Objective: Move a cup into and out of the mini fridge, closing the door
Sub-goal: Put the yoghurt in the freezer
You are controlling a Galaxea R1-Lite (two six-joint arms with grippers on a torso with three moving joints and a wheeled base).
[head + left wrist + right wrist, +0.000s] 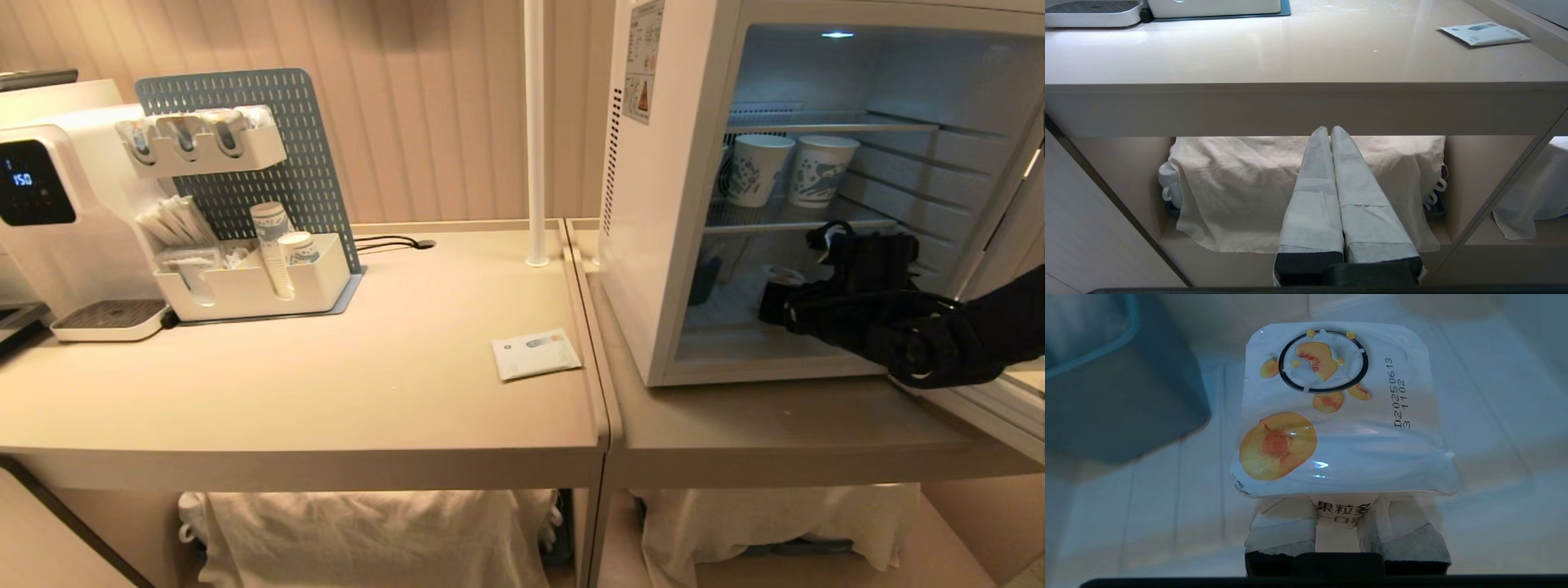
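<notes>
Small white yogurt cup (1341, 416) with peach-printed flat foil lid: grasped below the lid between the right hand's (1346, 533) taped fingers (1284, 528), inside the boxy white mini fridge (653, 212), lower compartment. Left hand (1329, 134): clenched, empty, below the beige worktop (1290, 53).

This looks like a drinks corner in an office pantry or hotel-style refreshment area. A mini fridge (653, 204) stands open on a beige counter (367, 392), with printed paper cups (788, 167) on the wire shelf just above the right gripper (775, 302). Well off to that gripper's left sit a water dispenser (49, 212) with a lit display and a pegboard organiser (253, 188) holding sachets, stirrers and stacked cups. A small packet (535, 354) lies between them. Cloth-covered mugs (1167, 183) fill the shelf beneath the counter.
</notes>
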